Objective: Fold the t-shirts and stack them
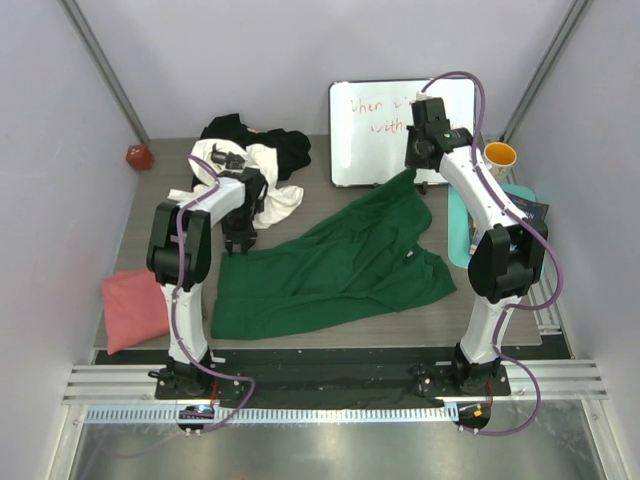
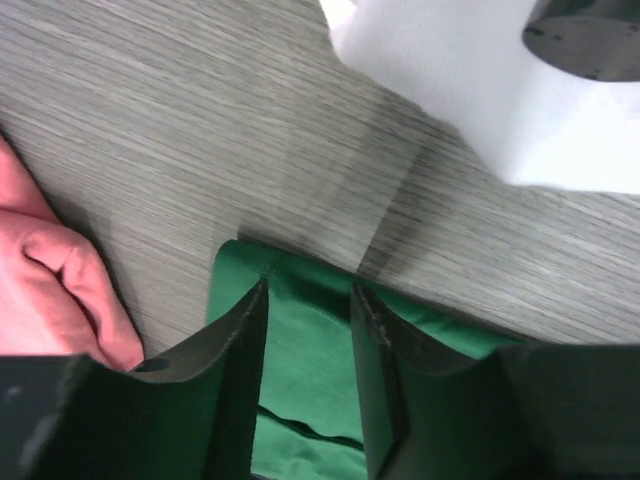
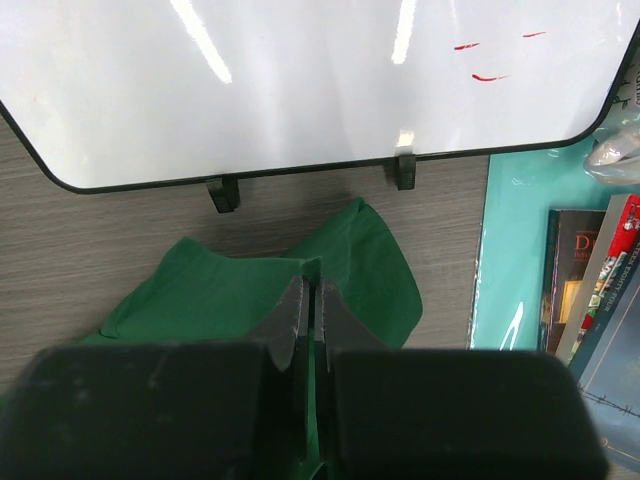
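The dark green cloth t-shirt [image 1: 340, 265] lies rumpled across the middle of the grey wood-grain bench [image 1: 130, 220], one corner drawn up toward the white dry-erase board [image 1: 400, 130]. The salmon pink t-shirt [image 1: 135, 305] lies folded at the near left edge, and the white t-shirt [image 1: 275, 190] and black t-shirt [image 1: 290, 148] are heaped at the far left. The right claw [image 3: 308, 290], its arm reaching far forward, is pinched on that raised corner, while the left claw [image 2: 310, 295] points down at the green shirt's far left corner, fingers apart with cloth between them.
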You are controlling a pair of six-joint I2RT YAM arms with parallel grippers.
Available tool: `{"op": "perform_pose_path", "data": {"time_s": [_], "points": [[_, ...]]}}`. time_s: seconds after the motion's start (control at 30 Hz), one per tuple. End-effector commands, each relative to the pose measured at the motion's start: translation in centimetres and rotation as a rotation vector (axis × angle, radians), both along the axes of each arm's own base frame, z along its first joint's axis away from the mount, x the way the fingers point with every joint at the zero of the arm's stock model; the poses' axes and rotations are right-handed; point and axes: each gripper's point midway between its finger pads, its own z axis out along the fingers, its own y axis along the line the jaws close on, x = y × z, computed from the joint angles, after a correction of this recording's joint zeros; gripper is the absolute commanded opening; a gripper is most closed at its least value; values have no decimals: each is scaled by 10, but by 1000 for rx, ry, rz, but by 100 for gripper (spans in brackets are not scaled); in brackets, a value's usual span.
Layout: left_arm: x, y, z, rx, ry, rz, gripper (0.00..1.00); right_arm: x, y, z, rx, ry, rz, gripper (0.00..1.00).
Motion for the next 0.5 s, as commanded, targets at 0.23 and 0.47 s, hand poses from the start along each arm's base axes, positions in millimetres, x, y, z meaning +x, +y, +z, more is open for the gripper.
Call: {"op": "perform_pose_path", "data": {"time_s": [0.23,0.47], "points": [[-7,-10,-21,-51,48,15,0,1,-5,33,17,-88,-4,1],[13,-1,12,1,-60,-6,0,-4,-12,33,3,-93,-36,1]]}}
